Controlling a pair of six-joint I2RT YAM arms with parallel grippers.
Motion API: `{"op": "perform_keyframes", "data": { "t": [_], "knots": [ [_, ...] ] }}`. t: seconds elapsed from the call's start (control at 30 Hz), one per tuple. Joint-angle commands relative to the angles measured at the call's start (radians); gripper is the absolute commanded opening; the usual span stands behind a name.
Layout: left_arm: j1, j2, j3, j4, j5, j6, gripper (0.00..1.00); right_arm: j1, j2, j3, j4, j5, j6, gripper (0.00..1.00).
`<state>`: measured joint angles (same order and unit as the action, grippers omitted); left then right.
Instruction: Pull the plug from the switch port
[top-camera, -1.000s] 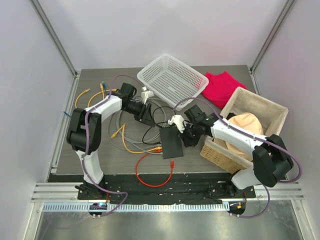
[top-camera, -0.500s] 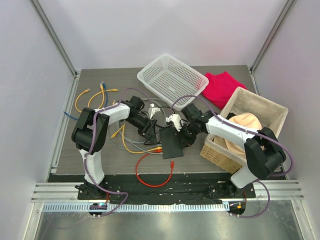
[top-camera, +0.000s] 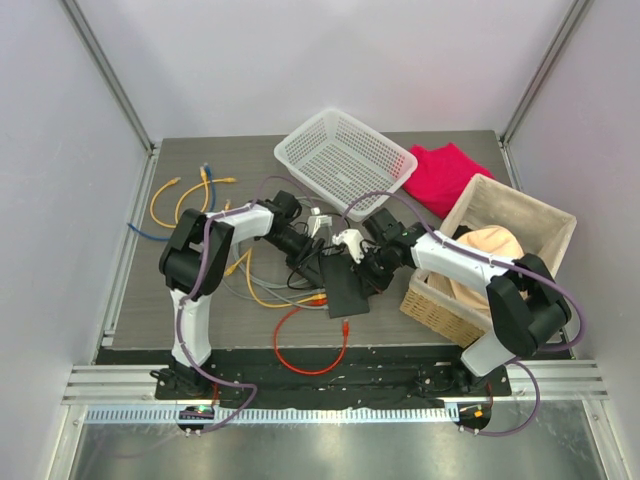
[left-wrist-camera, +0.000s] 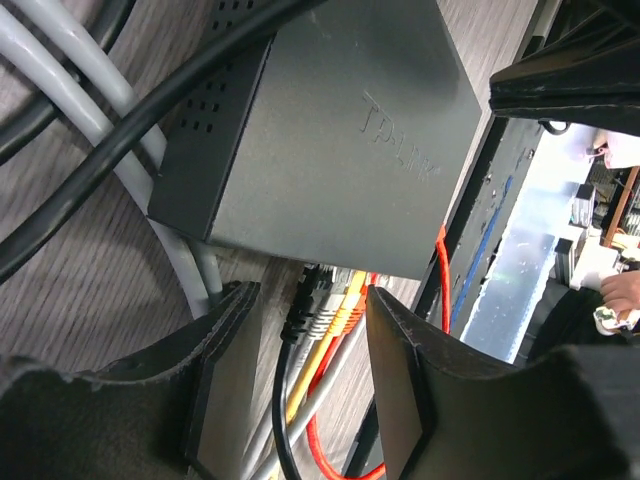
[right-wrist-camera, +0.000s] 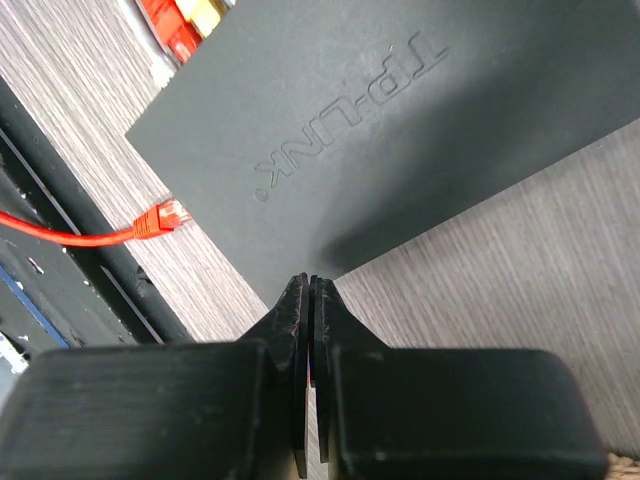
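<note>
The switch (top-camera: 347, 288) is a flat black box lying mid-table; it fills the top of the left wrist view (left-wrist-camera: 320, 130) and the right wrist view (right-wrist-camera: 400, 110). Black, grey, yellow and orange plugs (left-wrist-camera: 325, 305) sit side by side in its port edge, also visible from above (top-camera: 318, 297). My left gripper (left-wrist-camera: 310, 300) is open, one finger on each side of that row, and shows from above at the switch's left side (top-camera: 313, 266). My right gripper (right-wrist-camera: 308, 285) is shut and empty, its tips at the switch's near edge (top-camera: 366, 276).
A white mesh basket (top-camera: 345, 160) stands behind the switch, with a red cloth (top-camera: 445, 175) and a wicker box holding a hat (top-camera: 500, 255) to the right. Loose yellow and blue cables (top-camera: 185, 190) lie far left. A red cable (top-camera: 305, 350) loops by the front rail, its free plug (right-wrist-camera: 165, 218) beside the switch.
My left arm has come down a short way to the switch's port edge, and its jaws now flank the plugs. The right gripper shifted slightly against the switch and stayed shut.
</note>
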<state>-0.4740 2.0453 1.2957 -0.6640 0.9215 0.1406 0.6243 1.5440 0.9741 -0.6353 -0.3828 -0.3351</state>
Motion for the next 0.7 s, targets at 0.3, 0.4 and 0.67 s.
{"op": "perform_keyframes", "data": {
  "t": [0.3, 0.4, 0.67],
  "knots": [
    [-0.035, 0.065, 0.034, 0.044, -0.027, -0.044, 0.42, 0.002, -0.007, -0.025, 0.049, -0.016, 0.059, 0.01],
    [-0.035, 0.076, 0.037, 0.043, -0.026, -0.038, 0.37, 0.002, -0.002, -0.018, 0.055, -0.014, 0.062, 0.01],
    [-0.032, 0.111, 0.082, -0.028, 0.115, 0.025, 0.47, 0.002, 0.005, -0.017, 0.065, -0.013, 0.065, 0.01]
  ]
}}
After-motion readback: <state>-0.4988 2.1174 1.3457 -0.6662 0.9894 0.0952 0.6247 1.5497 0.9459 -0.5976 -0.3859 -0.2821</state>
